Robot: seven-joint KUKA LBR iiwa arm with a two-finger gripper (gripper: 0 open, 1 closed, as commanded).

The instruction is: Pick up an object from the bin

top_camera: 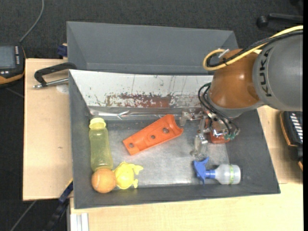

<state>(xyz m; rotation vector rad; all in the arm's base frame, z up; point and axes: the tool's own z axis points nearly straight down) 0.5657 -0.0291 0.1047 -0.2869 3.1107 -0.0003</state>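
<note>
My gripper (199,142) hangs low over the bin floor in the right half of the bin. Nothing shows in it. Just in front of it lies a small clear bottle with a blue trigger cap (216,173), on its side, cap end towards the gripper. To the gripper's left an orange flat plastic bar with three holes (153,134) lies slanted across the middle of the bin, its right end close to the gripper.
Along the left wall lies a yellow-green bottle (99,147). An orange ball (103,181) and a yellow toy (126,175) sit in the front left corner. The arm's orange cover overhangs the bin's right rear part.
</note>
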